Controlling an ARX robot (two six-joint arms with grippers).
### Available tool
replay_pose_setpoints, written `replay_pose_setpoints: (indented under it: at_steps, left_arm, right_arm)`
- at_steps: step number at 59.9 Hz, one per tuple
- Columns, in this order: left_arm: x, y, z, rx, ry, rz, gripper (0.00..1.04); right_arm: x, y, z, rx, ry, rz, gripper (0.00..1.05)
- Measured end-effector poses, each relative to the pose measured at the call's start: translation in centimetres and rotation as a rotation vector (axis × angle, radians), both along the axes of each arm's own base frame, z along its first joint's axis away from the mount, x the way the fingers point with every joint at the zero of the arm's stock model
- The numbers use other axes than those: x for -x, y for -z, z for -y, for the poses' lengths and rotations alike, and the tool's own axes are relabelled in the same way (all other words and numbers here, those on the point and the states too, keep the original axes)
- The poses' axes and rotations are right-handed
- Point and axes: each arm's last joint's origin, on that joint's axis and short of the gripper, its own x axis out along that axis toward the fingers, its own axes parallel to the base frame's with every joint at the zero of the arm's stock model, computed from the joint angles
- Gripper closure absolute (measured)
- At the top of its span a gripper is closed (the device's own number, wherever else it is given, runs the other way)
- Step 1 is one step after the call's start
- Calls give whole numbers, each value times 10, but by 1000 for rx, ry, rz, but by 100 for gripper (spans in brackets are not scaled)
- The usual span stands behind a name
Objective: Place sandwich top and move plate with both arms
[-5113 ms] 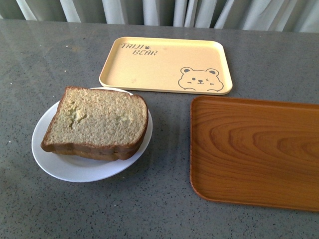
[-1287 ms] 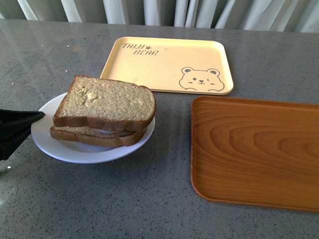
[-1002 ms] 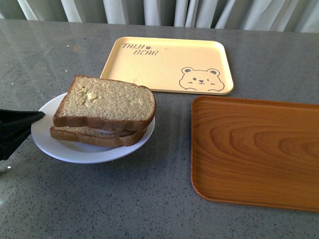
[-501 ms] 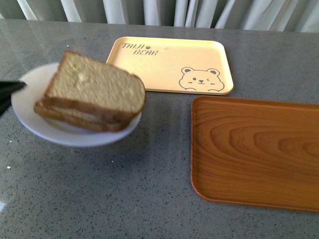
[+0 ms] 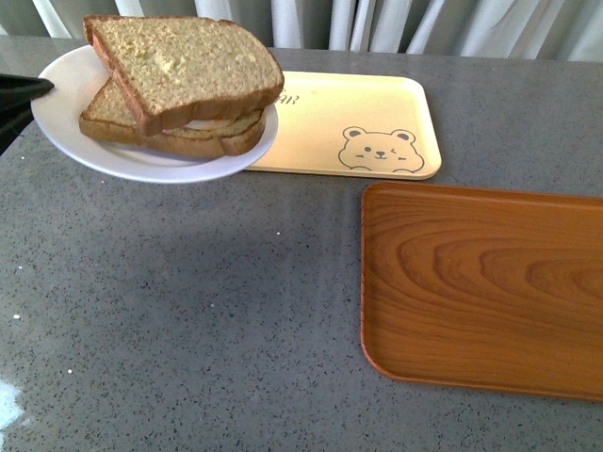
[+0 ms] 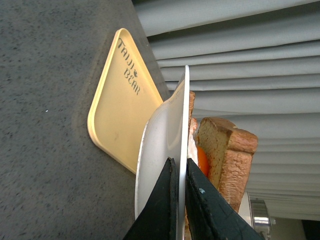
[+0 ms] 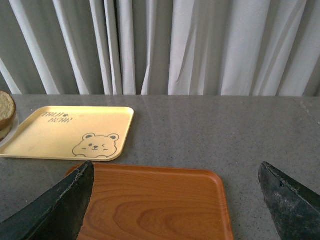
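Observation:
The white plate [image 5: 113, 160] hangs in the air at the far left, tilted, its right edge over a corner of the bear tray. The sandwich top [image 5: 184, 61], a brown speckled slice, lies on a lower slice [image 5: 170, 132] with something orange and white between them. My left gripper [image 5: 42, 89] is shut on the plate's left rim. In the left wrist view its black fingers [image 6: 178, 162] pinch the thin rim of the plate [image 6: 160, 145], with the sandwich top [image 6: 232, 155] just beyond. My right gripper [image 7: 175, 165] stands wide open above the wooden tray, holding nothing.
A beige bear-printed tray [image 5: 358, 113] lies at the back of the grey table. A brown wooden tray [image 5: 480, 282] lies at the right, also below the right gripper [image 7: 150, 205]. Curtains hang behind the table's far edge.
The left gripper came in and took the plate's left rim. It has lifted the plate with the sandwich off the table and carried it up and toward the back left.

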Motion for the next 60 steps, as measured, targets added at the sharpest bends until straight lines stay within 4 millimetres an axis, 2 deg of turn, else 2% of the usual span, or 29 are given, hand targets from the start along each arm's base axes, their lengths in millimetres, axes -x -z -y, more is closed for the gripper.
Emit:
replay_pose_setpoints:
  at_steps: [5, 31, 60]
  left_arm:
    - [-13, -3, 5, 9, 15, 11, 103]
    - [-65, 14, 25, 30, 73, -19, 103]
    - [-101, 34, 46, 35, 136, -33, 103]
  right_arm:
    - [0, 0, 0, 0, 0, 0, 9]
    - [0, 0, 0, 0, 0, 0, 9]
    - [0, 0, 0, 0, 0, 0, 9]
